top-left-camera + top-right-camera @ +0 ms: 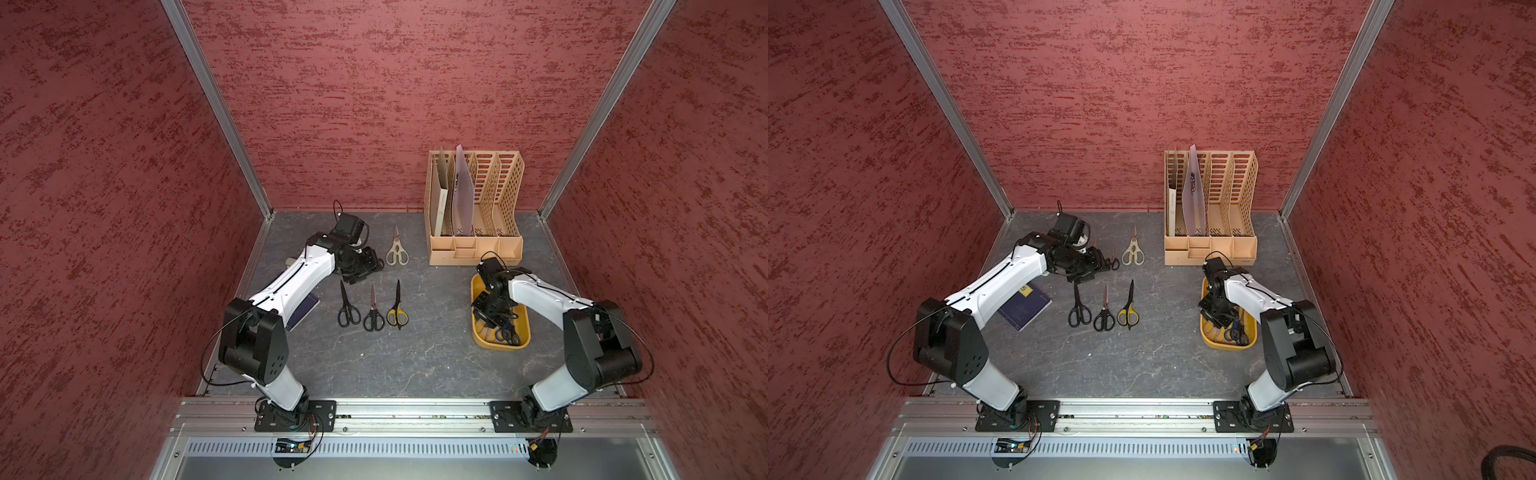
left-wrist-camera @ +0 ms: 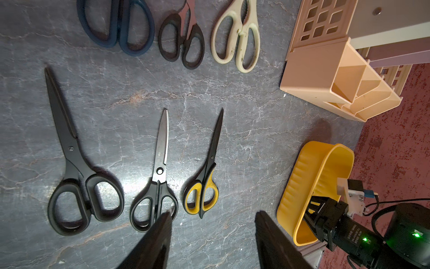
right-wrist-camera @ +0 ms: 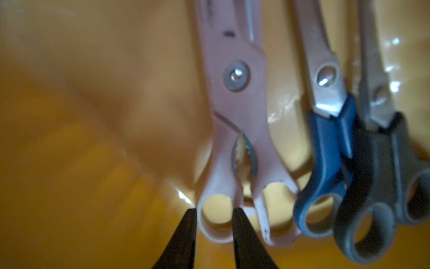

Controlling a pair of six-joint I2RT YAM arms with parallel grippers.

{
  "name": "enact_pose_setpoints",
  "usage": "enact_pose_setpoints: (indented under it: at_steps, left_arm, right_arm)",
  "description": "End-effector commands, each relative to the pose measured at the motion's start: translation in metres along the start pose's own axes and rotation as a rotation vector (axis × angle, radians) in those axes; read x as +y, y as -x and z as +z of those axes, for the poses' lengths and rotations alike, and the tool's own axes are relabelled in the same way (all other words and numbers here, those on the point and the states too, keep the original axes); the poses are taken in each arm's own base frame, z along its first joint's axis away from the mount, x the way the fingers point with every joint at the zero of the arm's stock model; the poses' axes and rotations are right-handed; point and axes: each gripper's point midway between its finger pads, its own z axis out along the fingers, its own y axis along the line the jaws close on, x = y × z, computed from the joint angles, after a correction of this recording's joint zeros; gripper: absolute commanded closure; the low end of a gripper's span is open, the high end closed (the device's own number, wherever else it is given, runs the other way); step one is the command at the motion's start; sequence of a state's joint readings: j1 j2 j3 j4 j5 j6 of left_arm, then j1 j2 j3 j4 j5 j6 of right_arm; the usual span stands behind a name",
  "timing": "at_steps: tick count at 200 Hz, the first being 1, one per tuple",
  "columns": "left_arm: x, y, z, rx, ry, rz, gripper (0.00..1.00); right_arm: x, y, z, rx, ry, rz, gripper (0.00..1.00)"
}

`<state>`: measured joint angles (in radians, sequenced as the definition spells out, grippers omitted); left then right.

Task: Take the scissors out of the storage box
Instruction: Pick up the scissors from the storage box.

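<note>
Beige scissors (image 3: 237, 104) seem to have one handle loop between the right gripper's part-open fingers, though it's blurred; lifted by that end, they could swing loose or drag the blue pair (image 3: 325, 144).

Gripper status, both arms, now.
Left gripper: open, holding nothing.
Right gripper: part open, holding nothing yet, over one handle loop of the beige scissors, which lie in the storage box.
</note>
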<state>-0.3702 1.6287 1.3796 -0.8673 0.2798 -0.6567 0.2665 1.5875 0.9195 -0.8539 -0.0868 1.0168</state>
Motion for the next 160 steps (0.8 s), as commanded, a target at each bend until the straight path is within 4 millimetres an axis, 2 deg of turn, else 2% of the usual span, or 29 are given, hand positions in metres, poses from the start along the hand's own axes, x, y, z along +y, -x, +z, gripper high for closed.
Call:
enact_pose_setpoints:
  at_steps: [1, 47, 109, 160]
  left_arm:
    - [0.003, -0.003, -0.005, -0.006, -0.005, 0.012, 0.39]
    - [0.007, -0.007, -0.007, -0.009, -0.003, 0.005, 0.39]
    - [0.015, -0.015, -0.017, -0.033, 0.004, -0.013, 0.39]
    - [0.019, -0.019, -0.02, -0.04, 0.006, -0.019, 0.39]
  right_arm:
    - [0.001, 0.001, 0.001, -0.012, 0.03, 0.064, 0.69]
    - [0.001, 0.012, 0.013, -0.073, 0.047, 0.143, 0.74]
    - [0.007, 0.023, -0.019, -0.16, 0.105, 0.15, 0.75]
    - [0.014, 0.023, -0.014, -0.148, 0.122, 0.165, 0.73]
